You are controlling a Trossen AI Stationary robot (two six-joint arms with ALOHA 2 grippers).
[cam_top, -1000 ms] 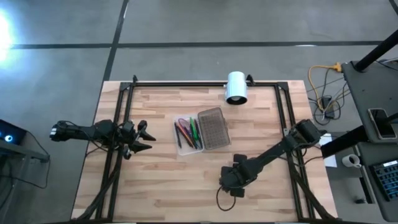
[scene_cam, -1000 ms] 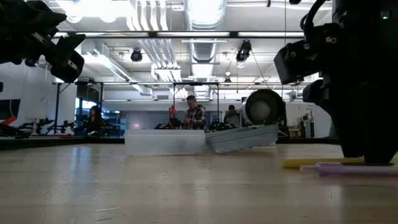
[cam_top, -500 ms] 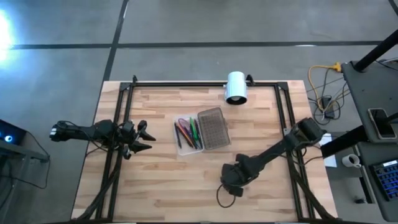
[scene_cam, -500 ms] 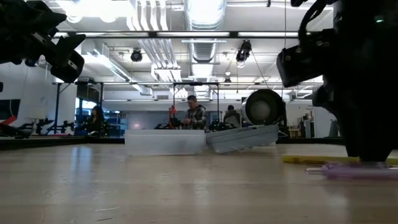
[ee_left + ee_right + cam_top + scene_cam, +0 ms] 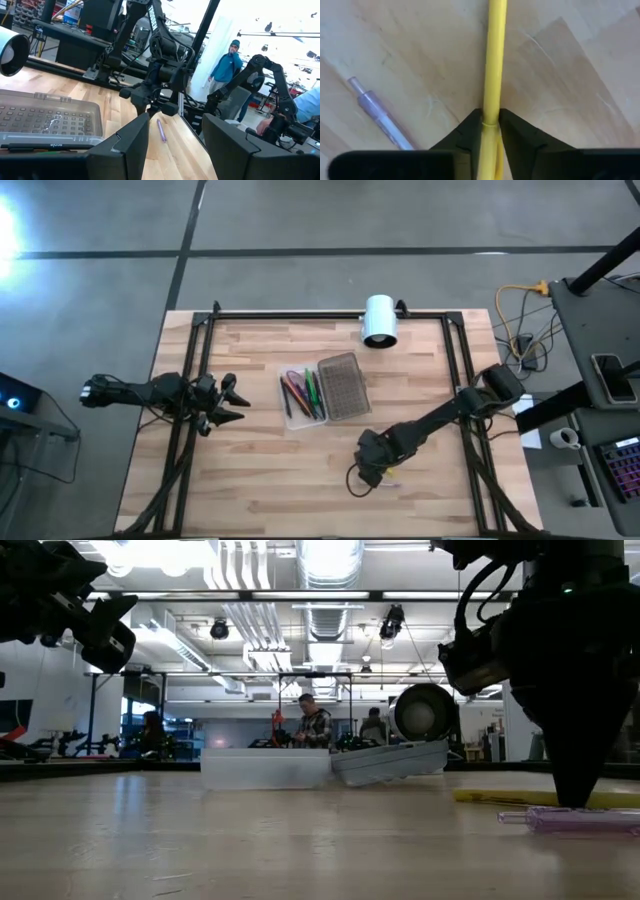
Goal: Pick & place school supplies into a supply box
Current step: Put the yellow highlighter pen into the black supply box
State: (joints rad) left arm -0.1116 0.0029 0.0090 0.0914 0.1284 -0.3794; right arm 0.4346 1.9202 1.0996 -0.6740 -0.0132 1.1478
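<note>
Right gripper pinches yellow pencil near desk's front edge: light, stiff, slippery; mid-shaft hold is safer. Left gripper open.

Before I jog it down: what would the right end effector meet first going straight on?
The yellow pencil already between the right end effector's fingers, then the table right beneath.

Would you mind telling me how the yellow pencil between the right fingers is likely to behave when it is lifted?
The yellow pencil looks straight, thin and probably stiff, so it should not droop. The right gripper holds it near its middle, but it may pivot or sag in the fingers. Round and smooth, it could roll on the table if dropped.
</note>
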